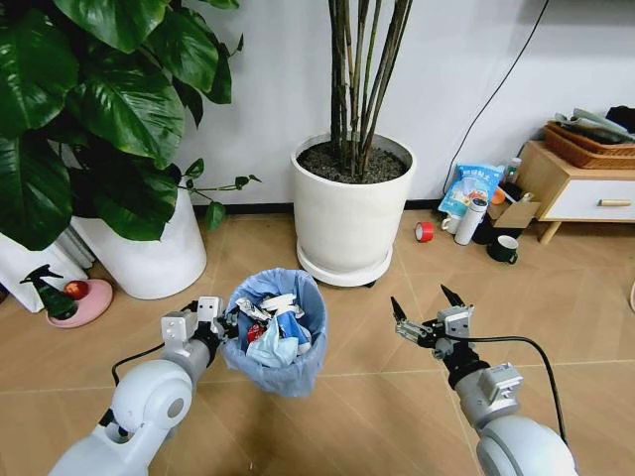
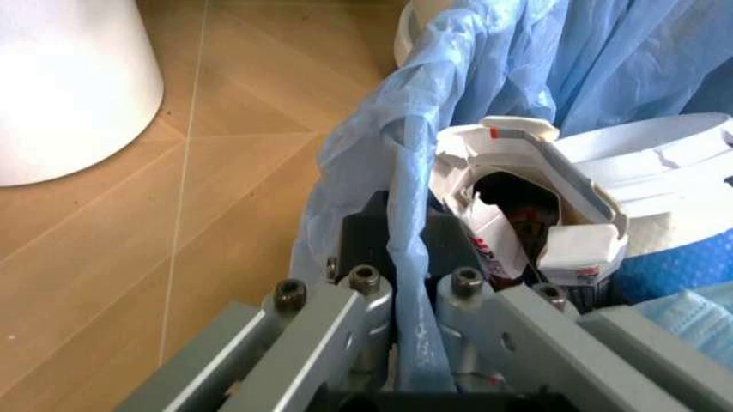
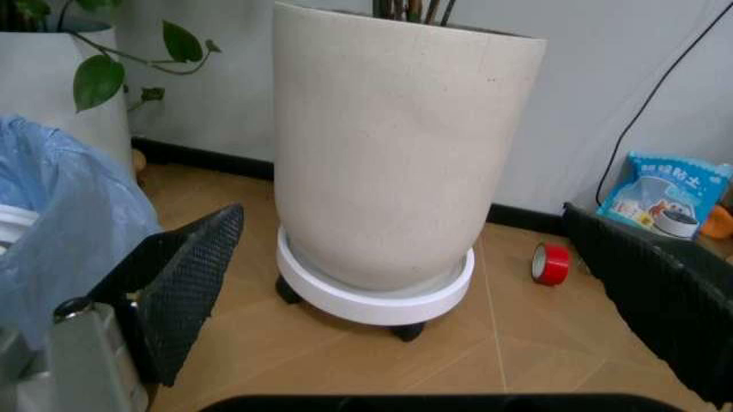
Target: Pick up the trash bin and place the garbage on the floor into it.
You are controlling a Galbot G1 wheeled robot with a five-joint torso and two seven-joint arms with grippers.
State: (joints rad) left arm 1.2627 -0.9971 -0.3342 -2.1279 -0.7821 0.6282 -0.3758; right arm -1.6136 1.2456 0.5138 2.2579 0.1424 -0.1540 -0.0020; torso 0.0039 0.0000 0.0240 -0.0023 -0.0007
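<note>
The left gripper [image 2: 396, 296] is clamped on the bin's [image 1: 288, 362] rim, bag film pinched between its jaws. The left wrist view shows the garbage [image 2: 538, 215] inside, cut off at the frame edge. The right gripper [image 1: 427, 305] hangs wide open beside the bin, before the pot [image 3: 396, 163].

The head camera looks down on the bin [image 1: 276, 332]; the left wrist camera presses against its rim; the right wrist camera faces the pot [image 3: 396, 154] beyond it.
</note>
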